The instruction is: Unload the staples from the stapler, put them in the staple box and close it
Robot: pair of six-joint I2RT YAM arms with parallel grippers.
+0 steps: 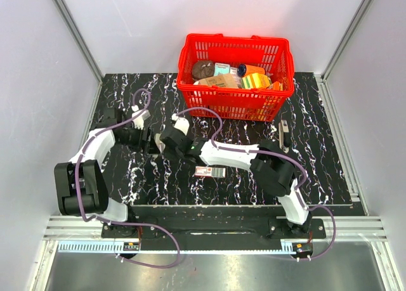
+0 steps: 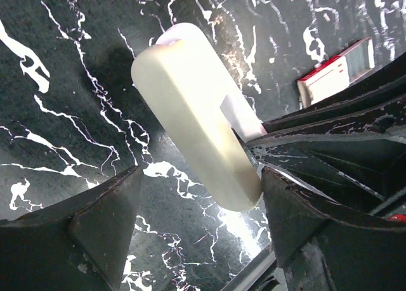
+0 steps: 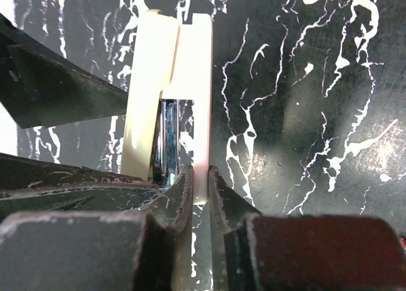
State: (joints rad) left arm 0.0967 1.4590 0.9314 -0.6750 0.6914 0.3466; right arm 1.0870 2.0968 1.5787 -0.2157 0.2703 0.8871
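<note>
A slim dark bar with a pale strip lies on the mat right of the basket, far from both grippers. Mid-left on the mat, both grippers meet at the stapler, a stubby cream-beige piece (image 2: 190, 113) with a chrome strip inside (image 3: 166, 139). My right gripper (image 3: 200, 172) is shut on the thin pale plate (image 3: 198, 82) of that piece. My left gripper (image 2: 200, 174) is open around the piece's rounded end, which rests against its right finger (image 2: 285, 208). In the top view the left gripper (image 1: 150, 141) and right gripper (image 1: 165, 142) nearly touch.
A small flat box with a white-and-red label (image 1: 210, 171) lies just in front of the right arm and shows in the left wrist view (image 2: 336, 69). A red basket (image 1: 235, 104) full of items stands at the back. Side walls enclose the black marbled mat (image 1: 317, 170).
</note>
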